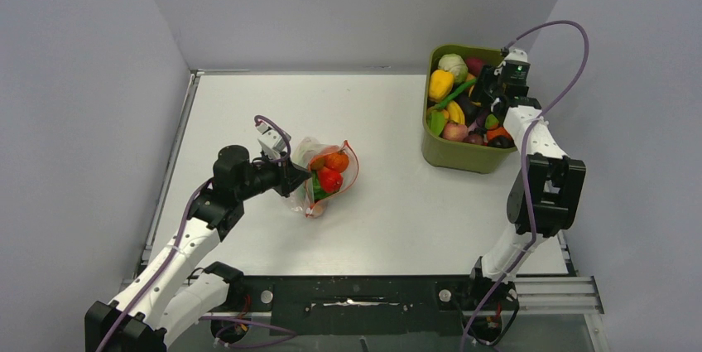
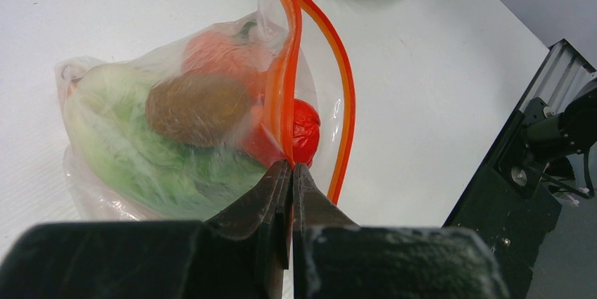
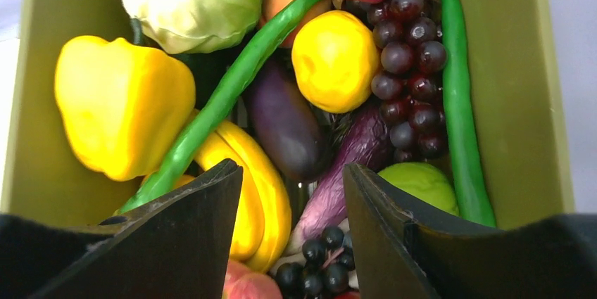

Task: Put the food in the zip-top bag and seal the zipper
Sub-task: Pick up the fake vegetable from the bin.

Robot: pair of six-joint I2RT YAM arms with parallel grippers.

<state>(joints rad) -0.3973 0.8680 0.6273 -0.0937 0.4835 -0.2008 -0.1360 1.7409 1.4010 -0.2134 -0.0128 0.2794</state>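
Left wrist: pinching zipper (image 2: 285,81) of bag (image 2: 120,137) with left gripper (image 2: 291,167).
Hovering over food (image 3: 334,60) in tub (image 3: 522,67) with right gripper (image 3: 291,169), jaws apart.

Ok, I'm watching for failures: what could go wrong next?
The left hand pinches one lip of the zipper; a slip could let the zip-top bag sag shut. The red food sits at its mouth and may block sealing. The right hand, open over a crowded tub, might catch two pieces.
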